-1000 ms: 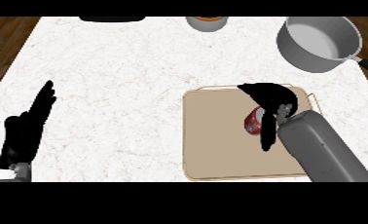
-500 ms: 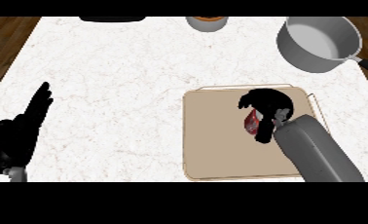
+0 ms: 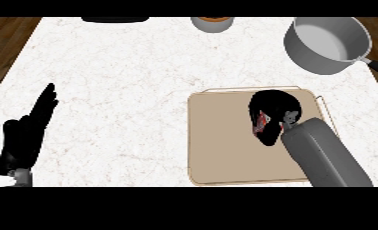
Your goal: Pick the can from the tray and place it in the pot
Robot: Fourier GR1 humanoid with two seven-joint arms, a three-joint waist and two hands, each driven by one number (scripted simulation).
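Observation:
A red can (image 3: 260,122) lies on the beige tray (image 3: 221,144) at the counter's lower right. My right hand (image 3: 275,110) covers it, fingers curled round it, so only a red sliver shows at the hand's left side. The grey pot (image 3: 325,41) stands at the upper right, well apart from the tray, its handle pointing right. My left hand (image 3: 29,134) rests at the left edge with straight fingers pointing up, holding nothing.
A small brown-topped cup (image 3: 212,23) stands at the counter's far edge in the middle. A flat black object (image 3: 114,19) lies at the far edge, left of it. White marble counter (image 3: 125,84) stretches between the tray and my left hand.
My right hand has curled tighter over the can; its fingers, which hung lower before, are now drawn in round it. The forearm has shifted slightly. The left hand barely moved.

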